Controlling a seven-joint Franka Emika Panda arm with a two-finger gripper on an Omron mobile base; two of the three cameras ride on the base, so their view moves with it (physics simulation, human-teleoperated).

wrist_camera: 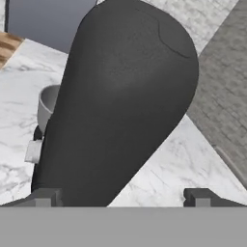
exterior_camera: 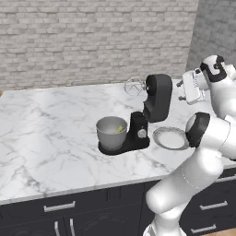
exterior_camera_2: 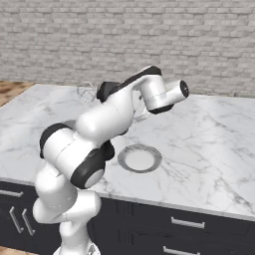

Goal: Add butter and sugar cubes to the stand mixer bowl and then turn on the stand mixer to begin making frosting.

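The black stand mixer [exterior_camera: 156, 97] stands mid-counter with its head tilted up and its wire whisk [exterior_camera: 135, 85] in the air. Its grey bowl [exterior_camera: 110, 133] sits on the base, and a pale yellow butter stick [exterior_camera: 120, 129] leans inside it. The sugar cubes are hidden. A silver knob [exterior_camera: 142, 134] shows on the mixer's side. My gripper [exterior_camera: 181, 91] hovers just right of the raised head, open and holding nothing. In the hand view the head [wrist_camera: 120, 96] looms close between the spread fingertips [wrist_camera: 46, 198] of my gripper [wrist_camera: 123, 198], with the bowl rim [wrist_camera: 48, 103] and knob [wrist_camera: 33, 151] at the left.
A flat round grey plate [exterior_camera: 170, 138] lies on the marble counter right of the mixer base, also seen as the plate [exterior_camera_2: 139, 158] beside my arm. A brick wall backs the counter. Dark drawers [exterior_camera: 60, 206] run below the front edge.
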